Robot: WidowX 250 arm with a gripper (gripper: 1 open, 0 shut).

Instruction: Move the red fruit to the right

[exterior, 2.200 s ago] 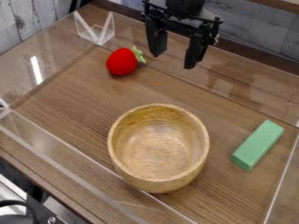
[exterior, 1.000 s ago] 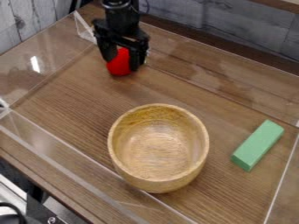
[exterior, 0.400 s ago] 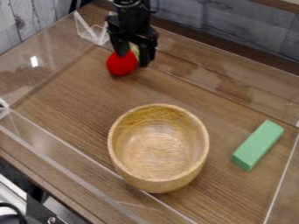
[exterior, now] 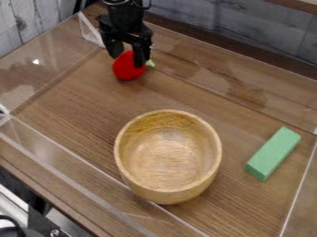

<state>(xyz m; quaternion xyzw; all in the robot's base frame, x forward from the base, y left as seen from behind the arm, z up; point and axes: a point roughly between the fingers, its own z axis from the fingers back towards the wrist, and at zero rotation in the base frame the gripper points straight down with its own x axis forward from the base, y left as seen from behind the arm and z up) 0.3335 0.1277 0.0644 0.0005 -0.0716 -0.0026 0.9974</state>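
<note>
The red fruit (exterior: 126, 67) is a small strawberry-like toy with a green top, lying on the wooden tabletop at the upper left. My black gripper (exterior: 128, 54) hangs straight down over it, open, with one finger on each side of the fruit's upper part. The fingers partly hide the top of the fruit. I cannot tell whether the fingers touch it.
A wooden bowl (exterior: 169, 155) sits in the middle foreground. A green rectangular block (exterior: 273, 153) lies at the right edge. Clear acrylic walls (exterior: 37, 74) surround the table, and a clear bracket stands in the far left corner.
The gripper swept in from the upper right to the fruit, drifted slightly right, then came back left over it. The fruit, bowl and block have not moved.
</note>
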